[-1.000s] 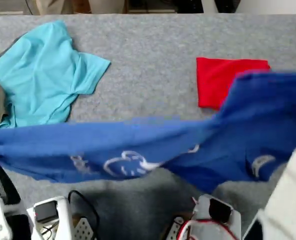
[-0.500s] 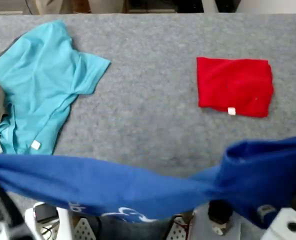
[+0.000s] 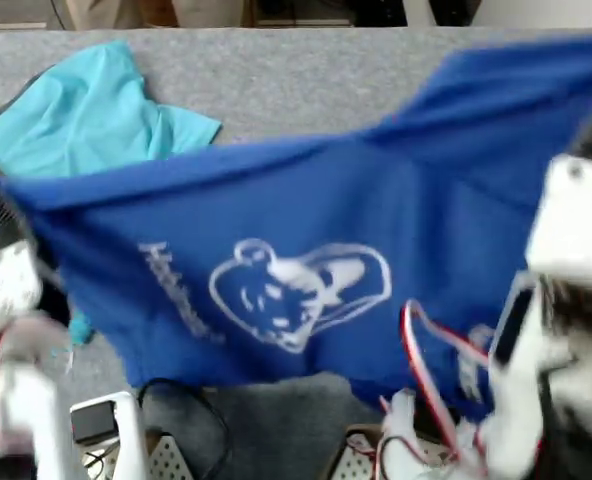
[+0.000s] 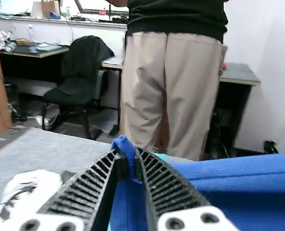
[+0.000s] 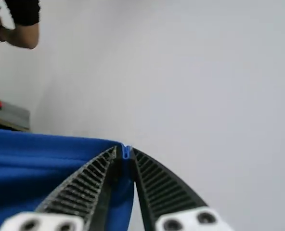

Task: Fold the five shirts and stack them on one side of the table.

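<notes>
Grip, left arm: the left gripper is clamped on a bunched edge of the blue shirt, with a small tuft of cloth standing proud above the tips. Grip, right arm: the right gripper is pinched on a thin edge of the same shirt, with very little cloth past the tips.

Shirt is held up off the table, stretched between the two arms, printed side toward the high camera. Its right end sits higher than its left, so the top edge slopes.

Step in hand, as judged: spreading the shirt flat before folding. To do it well, both ends should come level with even tension. The cloth should then go down onto bare felt, hanging hem first, so the body lands without creases. The right-hand purchase looks marginal; a sharp pull could strip it.

Wrist views settle the grip question, which the high view leaves blurred. The high view supplies the overall spread, the slope, and the light blue shirt lying unfolded at the table's far left, partly hidden behind the raised cloth.
</notes>
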Available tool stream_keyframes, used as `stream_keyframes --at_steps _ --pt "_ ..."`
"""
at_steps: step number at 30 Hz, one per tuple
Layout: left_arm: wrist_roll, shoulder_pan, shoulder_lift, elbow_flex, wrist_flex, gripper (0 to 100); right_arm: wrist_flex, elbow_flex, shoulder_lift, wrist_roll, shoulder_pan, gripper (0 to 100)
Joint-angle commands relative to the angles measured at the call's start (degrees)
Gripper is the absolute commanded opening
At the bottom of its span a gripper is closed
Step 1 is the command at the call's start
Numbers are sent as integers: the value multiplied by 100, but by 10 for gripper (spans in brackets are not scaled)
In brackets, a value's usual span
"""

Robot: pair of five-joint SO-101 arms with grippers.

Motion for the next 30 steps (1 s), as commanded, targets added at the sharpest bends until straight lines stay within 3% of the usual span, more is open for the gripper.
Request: stream_keyframes --at_steps 1,5,7,13,24,30 --pt "-70 396 48 1556 -1916 20 -897 1288 13 413 -708 2" --pt "-70 905 224 2620 -3525 20 -2022 2730 145 985 -1578 2" --pt "-70 993 611 2637 -3798 20 -2558 3152 444 1327 -1851 2" --pt "-35 976 2826 1512 -3798 20 -3051 3037 1974 1451 -1956 1" --pt "-26 1011 5710 -352 -3824 20 -3015 1235 4629 378 -1938 1" --pt "-35 993 7108 -1574 -3824 20 -2163 -444 5938 -141 -1895 1"
